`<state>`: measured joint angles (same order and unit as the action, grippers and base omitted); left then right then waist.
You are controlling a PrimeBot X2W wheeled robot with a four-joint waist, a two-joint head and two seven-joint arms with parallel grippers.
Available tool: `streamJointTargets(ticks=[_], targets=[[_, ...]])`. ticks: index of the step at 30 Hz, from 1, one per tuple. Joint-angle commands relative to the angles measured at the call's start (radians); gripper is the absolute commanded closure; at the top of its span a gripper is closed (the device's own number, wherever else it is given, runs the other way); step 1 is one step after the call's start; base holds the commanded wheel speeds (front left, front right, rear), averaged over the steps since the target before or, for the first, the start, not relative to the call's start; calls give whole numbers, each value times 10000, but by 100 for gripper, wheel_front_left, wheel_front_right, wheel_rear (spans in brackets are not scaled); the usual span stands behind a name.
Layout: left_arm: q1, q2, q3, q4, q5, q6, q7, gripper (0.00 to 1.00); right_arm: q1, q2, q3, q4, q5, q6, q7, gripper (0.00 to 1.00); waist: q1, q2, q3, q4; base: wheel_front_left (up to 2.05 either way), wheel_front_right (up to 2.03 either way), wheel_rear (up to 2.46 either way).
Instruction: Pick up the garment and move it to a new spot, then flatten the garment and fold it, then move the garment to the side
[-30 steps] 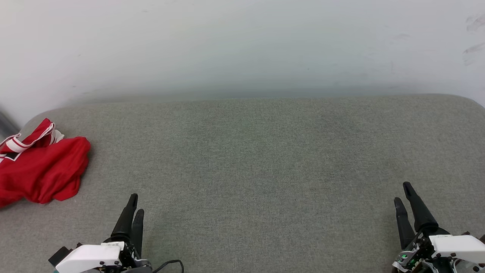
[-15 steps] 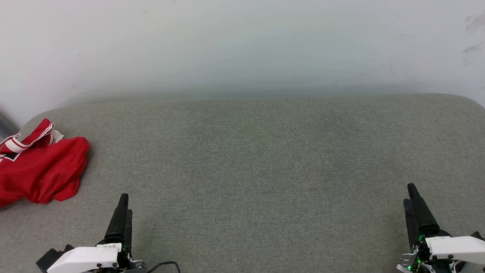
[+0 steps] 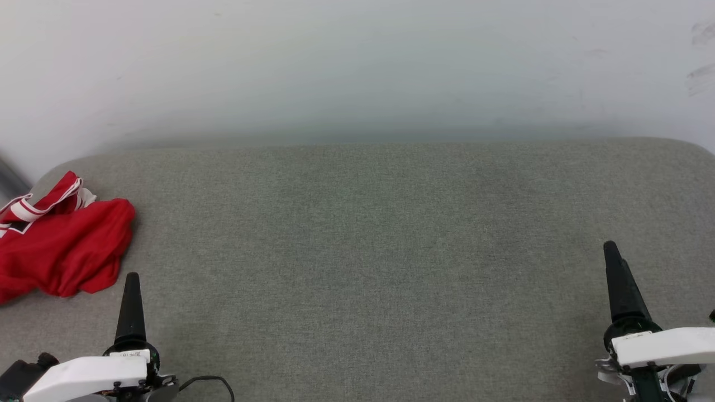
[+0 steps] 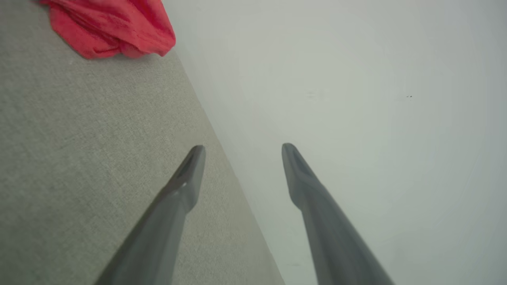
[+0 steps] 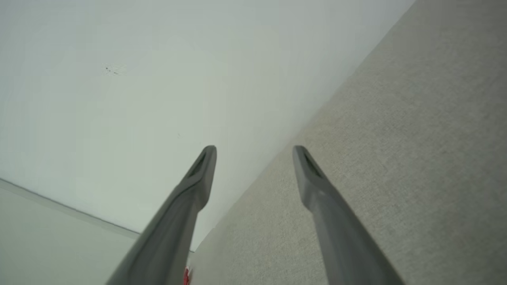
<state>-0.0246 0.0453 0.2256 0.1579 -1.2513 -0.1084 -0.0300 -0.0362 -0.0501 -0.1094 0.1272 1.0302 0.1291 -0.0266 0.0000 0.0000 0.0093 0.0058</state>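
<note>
Grey fabric surface [image 3: 391, 251] w/ scuffed white wall [image 3: 357, 67] behind.

garment [image 3: 67, 251] cut by left edge, lettering [image 3: 15, 228] unreadable

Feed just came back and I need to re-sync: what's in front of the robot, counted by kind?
Shirt: 1, red, crumpled at the far left.
Grippers: 2, left gripper and right gripper, both open and empty.
Total: 3

Bare indoor test space: wide grey fabric-covered surface [image 3: 391, 251], plain scuffed white wall [image 3: 357, 67] directly behind it.
</note>
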Motion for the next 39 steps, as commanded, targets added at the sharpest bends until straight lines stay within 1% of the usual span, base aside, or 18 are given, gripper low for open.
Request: streamJointTargets(ticks=[1, 5, 8, 10, 15, 18, 22, 24, 25, 31, 36, 39], targets=[[-106, 31, 33, -378, 419, 50, -89, 0, -105, -11, 118, -413, -632, 17, -114, 0, 0, 0, 14, 2, 0, 0, 0], [-50, 34, -143, -1084, 1487, 331, -232, 0, -101, -13, 370, -935, -1851, 18, -256, 0, 0, 0, 66, 2, 0, 0, 0], [31, 35, -479, -1622, 2394, 589, -339, 0, -95, -12, 495, -1234, -2791, 18, -363, 0, 0, 0, 96, 4, 0, 0, 0], [79, 36, -758, -1928, 3022, 813, -403, 0, -44, -12, 770, -1341, -3587, 18, -429, 0, 0, 0, 111, 14, 0, 0, 0], [244, 40, -1499, -2426, 4172, 958, -575, 0, 34, -16, 1031, -1633, -4716, 19, -595, 0, 0, 0, 134, 22, 0, 0, 0], [339, 40, -1789, -2485, 4737, 981, -665, 0, 135, -15, 1088, -1592, -5157, 19, -692, 0, 0, 0, 138, 27, 0, 0, 0], [433, 42, -2217, -2489, 5608, 579, -789, 0, 245, -15, 1108, -1361, -5643, 20, -822, 0, 0, 0, 136, 28, 0, 0, 0], [482, 45, -2334, -2485, 6120, 612, -850, 0, 241, -15, 1088, -1320, -5964, 20, -877, 0, 0, 0, 145, 23, 0, 0, 0], [482, 45, -2334, -2485, 6120, 612, -850, 0, 241, -15, 1088, -1320, -5964, 20, -877, 0, 0, 0, 145, 23, 0, 0, 0], [524, 262, -2952, -2431, 7150, 916, -1024, 0, 292, -14, 962, -1286, -6785, 21, -1048, 0, 0, 0, 168, 7, 0, 0, 0], [601, 473, -3451, -2387, 7732, 1425, -1164, 0, 336, -13, 803, -1217, -7362, 21, -1188, 0, 0, 0, 162, -4, 0, 0, 0], [594, 644, -3689, -2334, 8072, 1621, -1241, 0, 376, -14, 683, -1178, -7681, 21, -1266, 0, 0, 0, 152, -10, 0, 0, 0]])
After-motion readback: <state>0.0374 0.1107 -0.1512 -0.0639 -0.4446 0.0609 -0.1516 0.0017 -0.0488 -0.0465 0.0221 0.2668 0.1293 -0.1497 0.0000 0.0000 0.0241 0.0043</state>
